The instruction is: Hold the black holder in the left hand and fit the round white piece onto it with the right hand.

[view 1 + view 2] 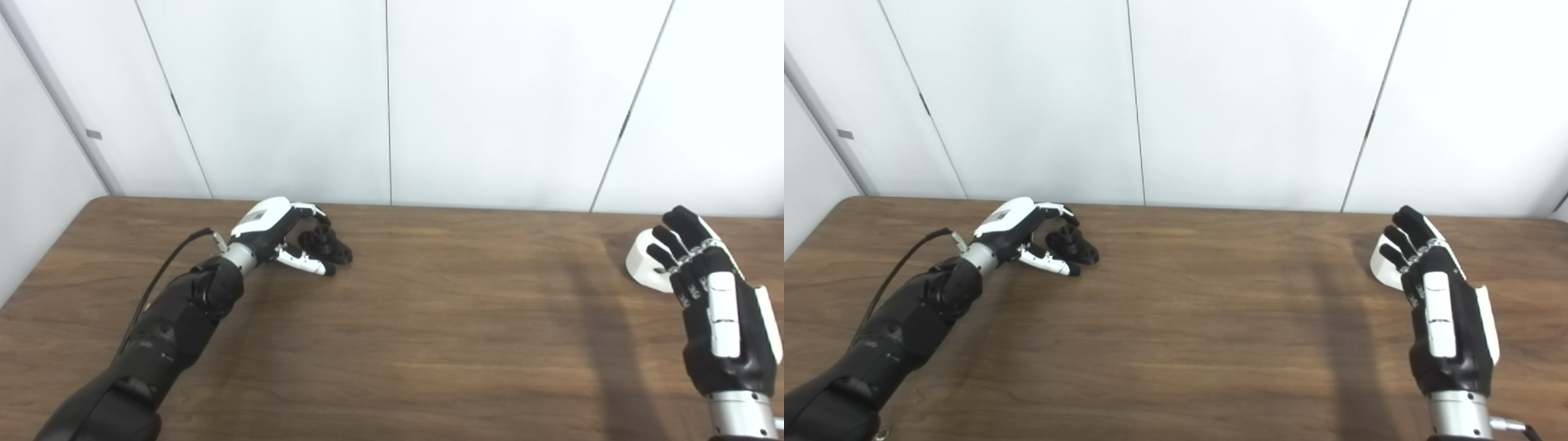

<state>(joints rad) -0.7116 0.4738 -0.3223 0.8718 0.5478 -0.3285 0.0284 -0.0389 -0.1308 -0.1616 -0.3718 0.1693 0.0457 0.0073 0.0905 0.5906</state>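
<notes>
One black holder (326, 244) sits at the far left of the wooden worktop (429, 318), the left hand (275, 233) curled around it, though whether the grip has closed cannot be told. One round white piece (646, 260) lies at far right, partly hidden behind the right hand (713, 300), whose fingers stand spread and empty beside it.
</notes>
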